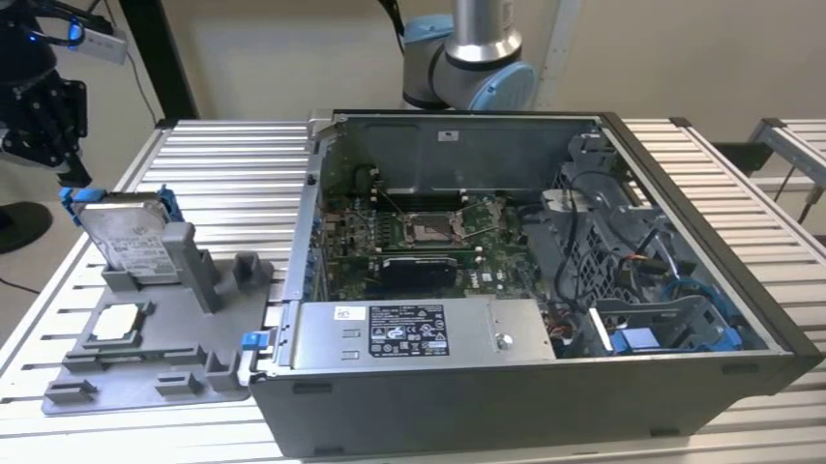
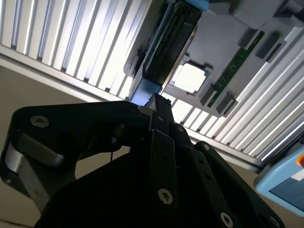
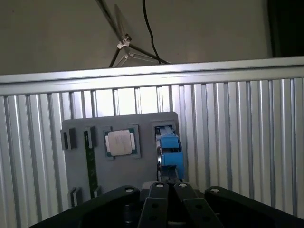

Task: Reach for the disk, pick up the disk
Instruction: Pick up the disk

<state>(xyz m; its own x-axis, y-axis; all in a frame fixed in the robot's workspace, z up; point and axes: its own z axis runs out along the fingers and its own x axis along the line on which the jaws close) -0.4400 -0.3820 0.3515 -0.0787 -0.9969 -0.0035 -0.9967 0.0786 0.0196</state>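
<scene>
You have 1 disk [image 1: 130, 237], standing on edge in a slot of the 1 grey tray [image 1: 135, 382] at the exterior view's left, with its lower part hidden behind the slot's post. In both wrist views the disk [image 3: 170, 147] [image 2: 145, 90] is edge-on, so its label is out of sight. Your gripper [image 1: 73, 179], partly cut off by the frame edge, hangs just over the disk's upper blue rail. Its 2 fingers [image 3: 156, 204] lie pressed together, pinching nothing. You cannot tell whether the tips touch the rail. 1 square chip [image 1: 119, 322] and 1 green memory strip [image 3: 89, 156] lie on the tray, beside 1 open computer case [image 1: 516, 387].
</scene>
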